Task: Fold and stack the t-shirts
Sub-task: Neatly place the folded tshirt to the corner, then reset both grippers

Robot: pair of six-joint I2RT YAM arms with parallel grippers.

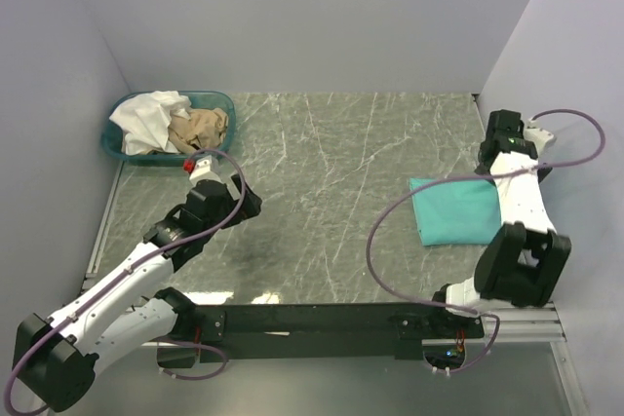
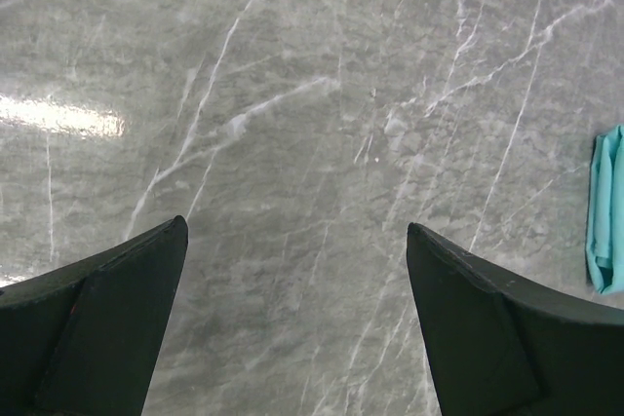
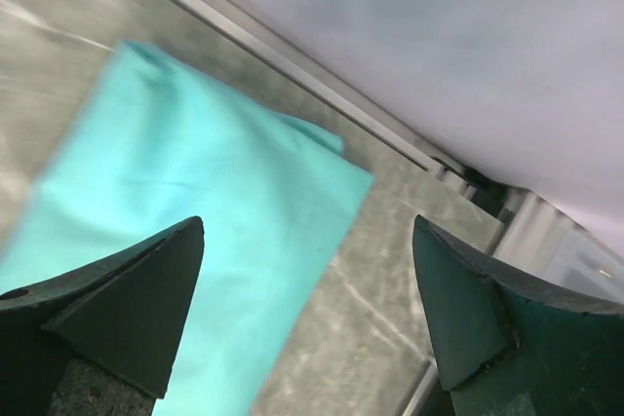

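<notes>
The teal-green t-shirt (image 1: 456, 209) lies folded in a flat rectangle at the right of the table; it also shows in the right wrist view (image 3: 185, 192) and at the edge of the left wrist view (image 2: 606, 209). The white t-shirt (image 1: 148, 120) and the tan-beige t-shirt (image 1: 202, 128) lie crumpled in the teal basket (image 1: 115, 150) at the far left. My right gripper (image 1: 504, 146) (image 3: 307, 309) is open and empty above the folded shirt's far right corner. My left gripper (image 1: 232, 208) (image 2: 297, 319) is open and empty over bare table, near the basket.
The grey marble table (image 1: 322, 192) is walled at the back and on both sides. A metal rail (image 3: 322, 94) runs along the right wall beside the folded shirt. The arm bases and a black bar (image 1: 322, 319) line the near edge.
</notes>
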